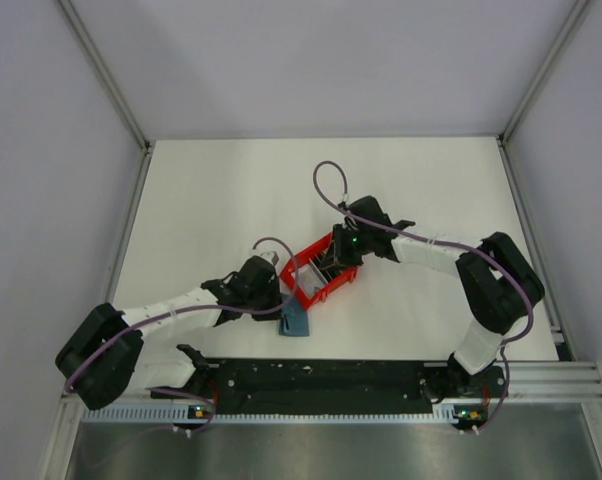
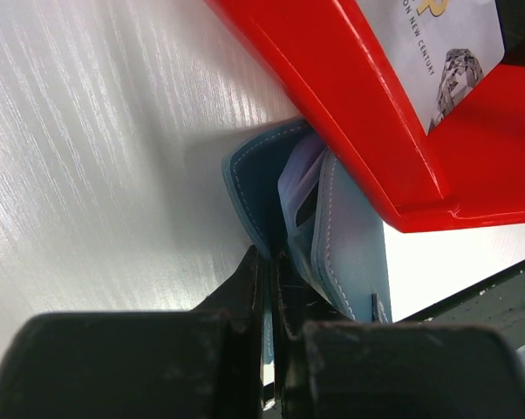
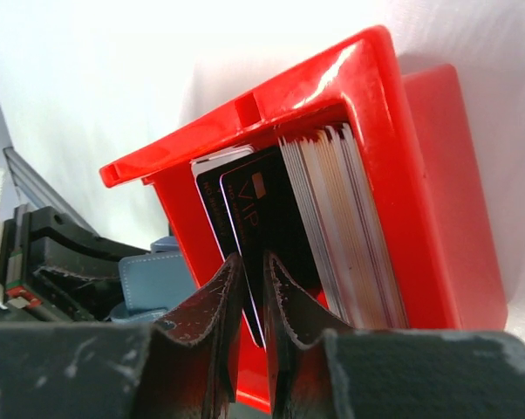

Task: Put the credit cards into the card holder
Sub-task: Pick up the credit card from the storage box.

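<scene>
The teal card holder (image 1: 296,318) lies on the table at the near side of the red tray. My left gripper (image 2: 269,262) is shut on one flap of the card holder (image 2: 341,227), whose other leaves fan open toward the tray. The credit cards (image 3: 341,218) stand on edge as a stack inside the red tray. My right gripper (image 3: 252,262) reaches into the tray and is nearly shut just above a black credit card (image 3: 267,205) marked VIP, with another black card just behind it. From above, the right gripper (image 1: 337,262) sits over the tray.
The red open-topped tray (image 1: 311,292) lies mid-table, tilted diagonally; its wall (image 2: 350,105) overhangs the card holder, and a whitish printed card (image 2: 446,44) rests inside it. In the right wrist view the left gripper (image 3: 62,253) and the card holder (image 3: 153,278) show beyond the tray wall (image 3: 437,192).
</scene>
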`<action>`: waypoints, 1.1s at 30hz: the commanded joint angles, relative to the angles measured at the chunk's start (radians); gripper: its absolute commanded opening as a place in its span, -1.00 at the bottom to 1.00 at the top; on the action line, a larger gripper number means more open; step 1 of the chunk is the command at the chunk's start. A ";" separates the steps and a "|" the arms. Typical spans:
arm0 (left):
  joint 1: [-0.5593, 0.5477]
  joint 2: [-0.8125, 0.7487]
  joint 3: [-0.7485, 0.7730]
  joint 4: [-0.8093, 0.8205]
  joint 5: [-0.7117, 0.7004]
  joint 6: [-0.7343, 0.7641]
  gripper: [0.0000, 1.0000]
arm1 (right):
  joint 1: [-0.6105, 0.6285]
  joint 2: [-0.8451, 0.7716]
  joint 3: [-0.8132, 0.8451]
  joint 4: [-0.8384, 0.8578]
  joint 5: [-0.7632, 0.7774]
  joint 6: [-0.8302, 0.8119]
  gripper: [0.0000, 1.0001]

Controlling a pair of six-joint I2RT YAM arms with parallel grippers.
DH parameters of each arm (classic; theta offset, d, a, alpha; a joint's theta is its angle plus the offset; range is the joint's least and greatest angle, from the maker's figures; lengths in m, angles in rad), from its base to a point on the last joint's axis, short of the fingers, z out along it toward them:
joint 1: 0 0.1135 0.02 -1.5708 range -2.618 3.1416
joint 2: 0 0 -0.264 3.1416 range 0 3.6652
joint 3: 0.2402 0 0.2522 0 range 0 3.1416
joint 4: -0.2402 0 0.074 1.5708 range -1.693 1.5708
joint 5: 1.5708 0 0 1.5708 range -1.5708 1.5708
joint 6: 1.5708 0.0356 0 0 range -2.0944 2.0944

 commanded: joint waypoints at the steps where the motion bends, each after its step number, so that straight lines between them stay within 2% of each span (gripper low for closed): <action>1: -0.002 0.014 0.013 0.047 0.011 0.013 -1.00 | 0.002 -0.054 0.036 -0.068 0.071 -0.060 -0.72; 11: -0.002 0.025 0.016 0.053 0.018 0.011 -1.00 | 0.087 -0.037 0.143 -0.223 0.242 -0.174 -0.65; 29: -0.002 0.040 0.027 0.055 0.027 0.010 -1.00 | 0.179 0.026 0.237 -0.360 0.402 -0.274 -0.63; 31: -0.002 0.042 0.028 0.058 0.027 0.008 -1.00 | 0.180 0.026 0.237 -0.361 0.399 -0.280 -0.70; 33: -0.002 0.042 0.028 0.055 0.028 0.008 -1.00 | 0.180 0.024 0.240 -0.363 0.394 -0.289 -0.89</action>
